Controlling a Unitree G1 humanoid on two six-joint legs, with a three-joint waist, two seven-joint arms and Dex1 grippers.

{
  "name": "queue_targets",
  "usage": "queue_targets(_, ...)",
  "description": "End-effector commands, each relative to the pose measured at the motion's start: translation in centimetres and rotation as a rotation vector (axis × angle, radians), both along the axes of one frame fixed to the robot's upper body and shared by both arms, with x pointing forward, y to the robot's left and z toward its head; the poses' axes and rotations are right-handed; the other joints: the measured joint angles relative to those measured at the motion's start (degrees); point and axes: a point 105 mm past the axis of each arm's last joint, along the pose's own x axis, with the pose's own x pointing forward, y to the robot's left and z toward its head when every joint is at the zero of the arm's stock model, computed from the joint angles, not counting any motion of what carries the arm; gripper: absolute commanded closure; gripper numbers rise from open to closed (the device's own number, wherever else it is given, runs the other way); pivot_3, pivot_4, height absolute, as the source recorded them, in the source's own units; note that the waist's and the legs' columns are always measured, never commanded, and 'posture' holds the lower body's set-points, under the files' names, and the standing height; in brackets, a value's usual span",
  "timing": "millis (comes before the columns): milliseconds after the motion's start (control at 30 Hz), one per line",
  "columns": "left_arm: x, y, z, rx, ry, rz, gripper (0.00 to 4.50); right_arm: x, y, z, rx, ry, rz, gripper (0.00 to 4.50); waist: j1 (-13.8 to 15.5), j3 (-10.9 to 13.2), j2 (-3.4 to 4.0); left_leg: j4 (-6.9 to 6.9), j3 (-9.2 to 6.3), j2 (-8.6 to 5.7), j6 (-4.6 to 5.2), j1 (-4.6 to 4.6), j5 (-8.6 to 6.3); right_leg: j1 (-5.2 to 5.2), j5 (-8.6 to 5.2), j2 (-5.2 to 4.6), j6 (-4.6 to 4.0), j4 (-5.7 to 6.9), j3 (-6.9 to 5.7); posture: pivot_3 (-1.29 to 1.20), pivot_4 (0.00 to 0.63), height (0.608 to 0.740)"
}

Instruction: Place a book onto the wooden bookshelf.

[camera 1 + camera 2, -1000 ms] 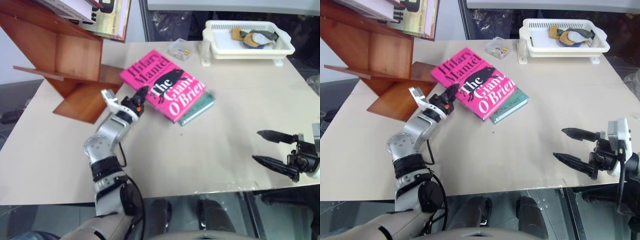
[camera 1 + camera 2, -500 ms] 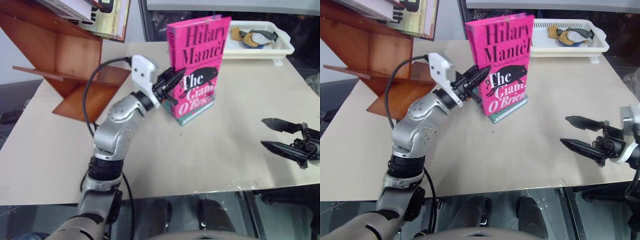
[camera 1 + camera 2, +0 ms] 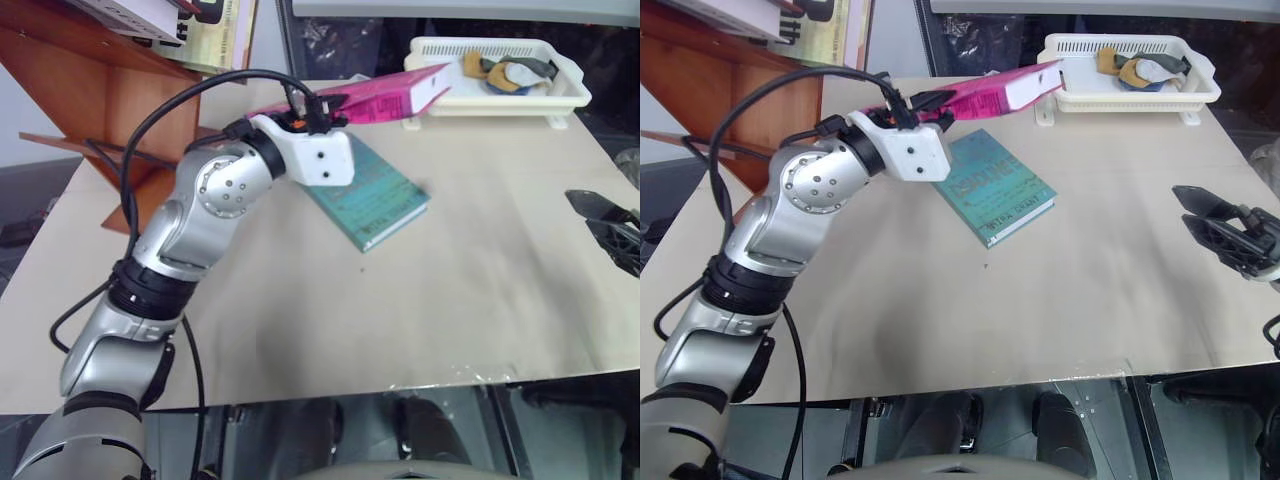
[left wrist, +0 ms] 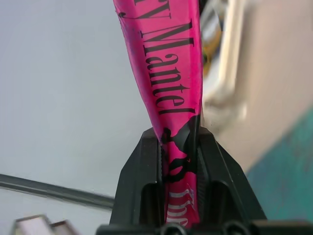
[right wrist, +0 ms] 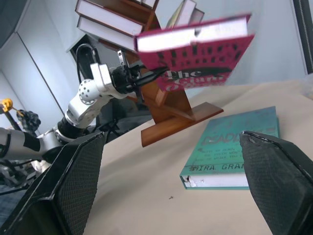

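Note:
The bright pink book hangs in the air above the table's far side, nearly level, so I see its white page edges. My left gripper is shut on its edge. In the left wrist view both black fingers clamp the book. The wooden bookshelf stands at the far left of the table, just left of my left arm. At the table's right edge my right gripper is open and holds nothing. Its wrist view shows the book raised in front of the bookshelf.
A teal-green book lies flat on the beige table, below the raised book. A white basket tray with small items stands at the far right. Several books rest on top of the shelf.
My left arm lifted the pink book off the teal one and stood it upright. It then rolled the book to nearly level and raised it. My right gripper moved toward the right edge.

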Motion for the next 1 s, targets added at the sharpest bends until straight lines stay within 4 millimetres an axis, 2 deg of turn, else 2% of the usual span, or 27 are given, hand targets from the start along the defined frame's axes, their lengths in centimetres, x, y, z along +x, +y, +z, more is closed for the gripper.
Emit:
queue_targets(33,-1.6,0.3,2.0,0.112,-0.090,-0.041,4.17,0.5,-0.3,0.5,-0.014,-0.043,0.013,0.00,0.00,0.02,0.00,0.00,0.00,-0.02,0.00,-0.02,0.00,-0.01,0.00,-0.02,0.00,0.01,-0.01,0.00,0.150,0.740)
queue_targets(133,-2.6,1.2,2.3,0.207,-0.051,-0.068,4.17,1.2,0.2,-0.3,-0.026,-0.025,0.032,0.00,-0.09,0.02,0.02,0.00,-0.02,-0.01,-0.01,-0.02,0.00,-0.04,0.00,-0.13,0.00,0.02,-0.02,0.00,0.150,0.740)
queue_targets(300,-4.2,3.1,5.0,0.197,-0.042,-0.078,4.17,2.4,0.9,-0.8,-0.033,-0.021,0.050,0.00,-0.51,0.11,0.13,0.01,0.00,0.02,0.00,-0.03,0.00,-0.06,0.00,-0.11,0.00,0.05,0.00,0.00,0.150,0.740)
queue_targets(467,-6.2,4.5,4.3,0.241,0.087,-0.133,4.17,3.5,1.2,-0.8,-0.045,-0.017,0.047,0.00,-0.78,0.14,0.17,0.00,-0.02,-0.01,-0.01,-0.03,0.00,-0.06,0.00,0.05,0.00,0.05,-0.05,0.00,0.150,0.740)
queue_targets(667,-7.9,7.0,3.4,0.284,0.218,-0.116,4.17,4.6,1.3,-0.4,-0.064,-0.017,0.034,0.00,-1.64,0.19,0.24,0.01,-0.01,0.01,0.00,-0.02,0.00,-0.06,0.00,0.07,0.00,0.08,-0.03,0.00,0.150,0.740)
queue_targets(1000,-9.4,10.3,5.9,0.328,0.176,-0.013,4.17,5.2,1.3,-0.4,-0.082,-0.014,0.025,0.00,-1.69,0.23,0.29,0.00,-0.01,0.02,0.02,0.00,-0.01,-0.06,0.00,0.14,0.00,0.07,-0.04,0.00,0.150,0.740)
